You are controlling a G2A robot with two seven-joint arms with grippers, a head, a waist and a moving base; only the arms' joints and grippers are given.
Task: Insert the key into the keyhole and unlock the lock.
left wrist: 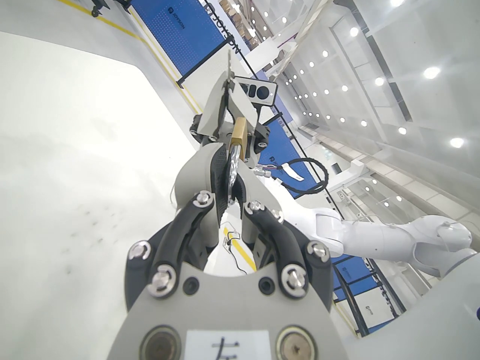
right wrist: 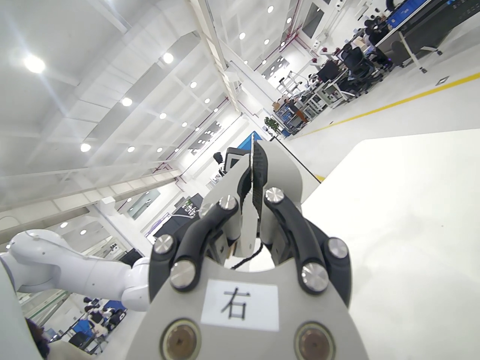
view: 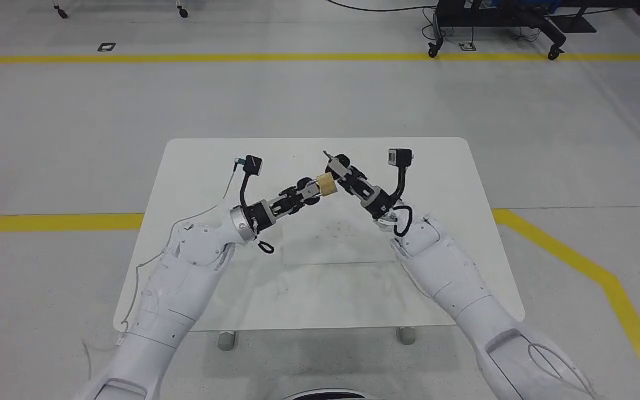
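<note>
Above the middle of the white table point(view: 430, 180), my left gripper point(left wrist: 231, 174) is shut on the silver shackle point(left wrist: 234, 159) of a brass padlock point(left wrist: 239, 134). The padlock point(view: 323, 184) points its body toward the other arm. My right gripper point(view: 337, 168) stands just beyond it with its fingers pressed together on a thin key point(left wrist: 229, 62). The key's blade sticks out past the fingertips, away from the lock. In the right wrist view the right gripper point(right wrist: 252, 159) is shut, with only a sliver of the key point(right wrist: 253, 137) showing at the tips. The padlock body is near the side of the right fingers point(left wrist: 213, 102).
Both arms meet in the air over the table's middle, and the bare tabletop point(left wrist: 75, 121) lies below them. A thin cable point(view: 190, 215) runs along the table's left side. Floor with yellow lines point(view: 300, 57) surrounds the table.
</note>
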